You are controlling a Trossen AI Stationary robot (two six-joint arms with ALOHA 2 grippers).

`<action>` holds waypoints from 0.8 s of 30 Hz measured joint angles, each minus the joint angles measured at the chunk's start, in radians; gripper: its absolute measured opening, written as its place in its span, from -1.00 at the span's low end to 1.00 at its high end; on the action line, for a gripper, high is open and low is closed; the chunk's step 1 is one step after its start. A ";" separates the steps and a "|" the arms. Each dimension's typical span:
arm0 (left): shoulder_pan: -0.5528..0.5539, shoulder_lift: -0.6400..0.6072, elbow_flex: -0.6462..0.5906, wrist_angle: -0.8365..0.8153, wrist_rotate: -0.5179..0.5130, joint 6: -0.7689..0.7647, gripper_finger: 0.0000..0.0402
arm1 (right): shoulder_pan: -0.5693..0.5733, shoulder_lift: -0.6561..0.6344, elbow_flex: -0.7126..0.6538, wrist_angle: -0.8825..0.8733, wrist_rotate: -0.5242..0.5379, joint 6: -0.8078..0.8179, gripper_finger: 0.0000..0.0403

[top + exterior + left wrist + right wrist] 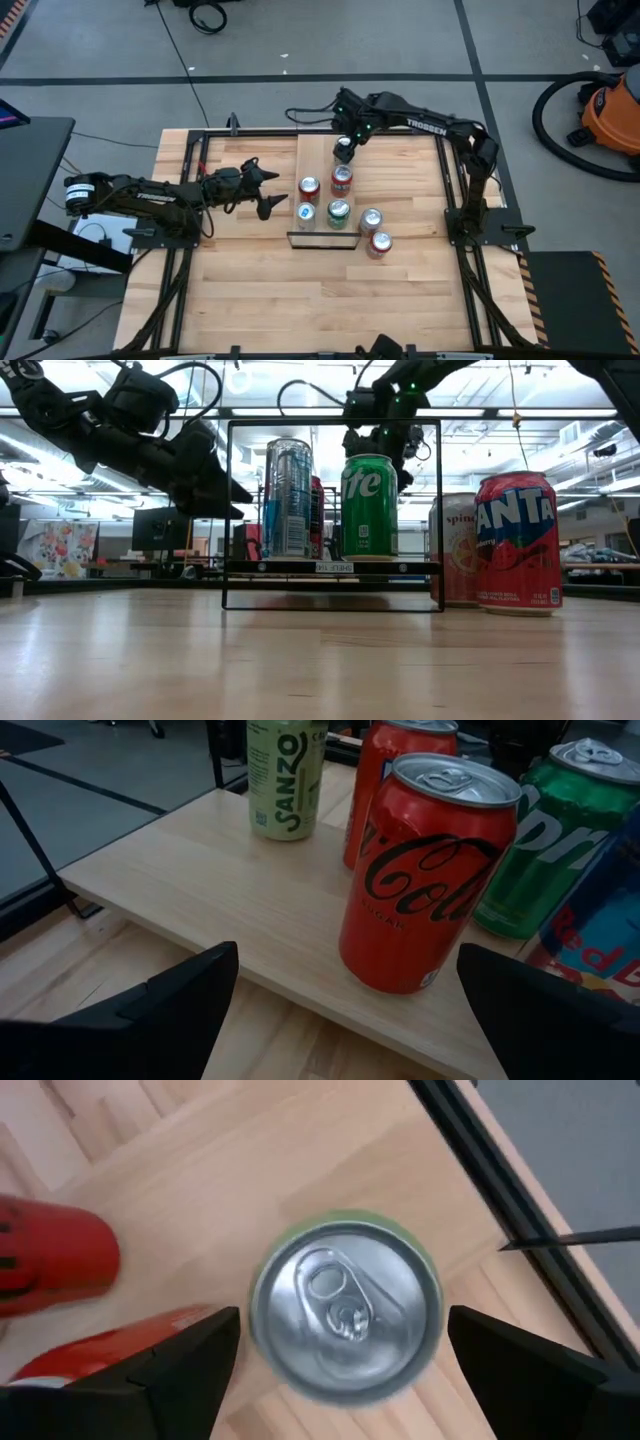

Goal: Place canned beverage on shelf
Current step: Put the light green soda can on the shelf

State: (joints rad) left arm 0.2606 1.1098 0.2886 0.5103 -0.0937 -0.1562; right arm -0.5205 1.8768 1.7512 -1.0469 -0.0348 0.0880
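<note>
Shelf (320,150), a narrow light-wood board with thin black wire rails at its short ends: five cans are counted on it in the high view. Listed from the near rail: a blue-and-silver can (305,213) and a green Sprite can (338,212); behind them a red Coca-Cola can (309,188) and a second red can (342,180); toward the far end, a pale-green Sanzo can (343,148).

Right hand (340,1342): held directly over the Sanzo can, fingers spread wide to either side of its silver lid, nothing gripped. That can is judged set down on the board.

Left hand (268,190): beside the shelf's edge near the Coca-Cola can, fingers spread wide, empty.

Outstanding: two cans on the slatted wooden bench (250,300), just off the shelf's near corner, a red Fanta can (379,243) and a pale pink-and-silver can (371,220).

Obstruction: the near end is crowded; free board is seen mainly around the Sanzo can.
</note>
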 joint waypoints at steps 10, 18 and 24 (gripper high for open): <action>0.000 0.000 0.000 -0.006 0.000 0.001 0.94 | -0.006 -0.001 0.065 -0.002 0.001 -0.048 0.83; 0.000 0.000 0.000 -0.006 0.000 0.001 0.94 | -0.040 0.000 0.065 0.075 0.013 -0.088 0.80; 0.000 0.000 0.000 -0.007 0.000 0.002 0.94 | -0.080 0.001 0.051 0.084 0.017 -0.069 0.78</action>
State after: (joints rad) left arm 0.2605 1.1099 0.2886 0.5037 -0.0937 -0.1547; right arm -0.6009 1.8778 1.8022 -0.9627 -0.0173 0.0185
